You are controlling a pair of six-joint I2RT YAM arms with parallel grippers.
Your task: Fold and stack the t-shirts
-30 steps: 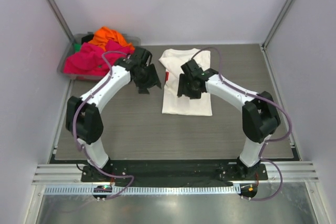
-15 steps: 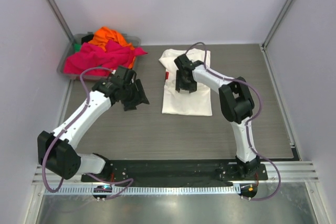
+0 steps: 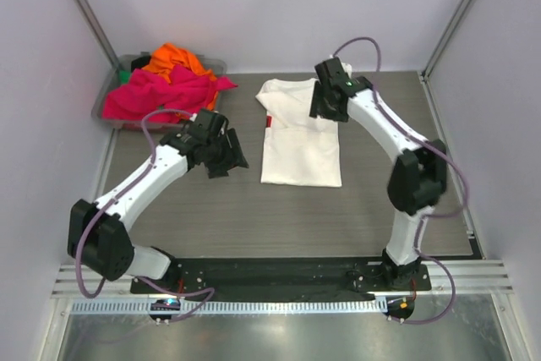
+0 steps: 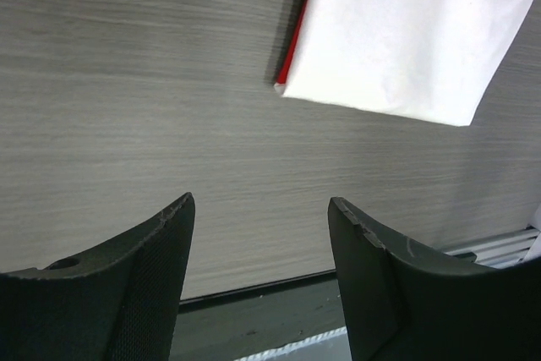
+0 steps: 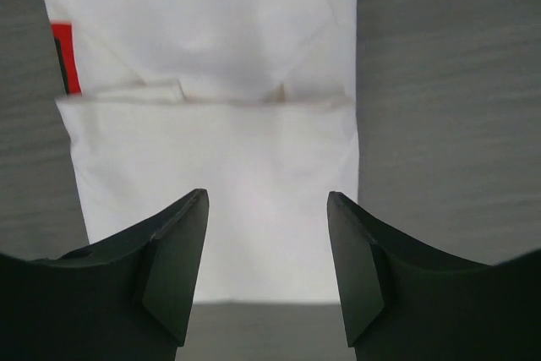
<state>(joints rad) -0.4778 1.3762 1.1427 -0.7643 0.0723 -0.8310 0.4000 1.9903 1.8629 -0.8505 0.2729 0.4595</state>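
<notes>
Now | left gripper [image 4: 260,202] agape, empty | right gripper [image 5: 267,196] likewise | cream t-shirt [image 3: 300,145] folded, red print mostly hidden

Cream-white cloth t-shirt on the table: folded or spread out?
Folded. The cream-white cloth t-shirt lies as a narrow rectangle, and the right wrist view shows a folded layer's edge crossing it.

The folded t-shirt [image 3: 300,145] lies central on the table [image 3: 254,209], the bin [image 3: 103,99] holding heaped t-shirts [image 3: 165,90] far-left.

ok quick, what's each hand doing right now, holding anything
left hand: open, empty, over the table
right hand: open, empty, above the white t-shirt
</notes>
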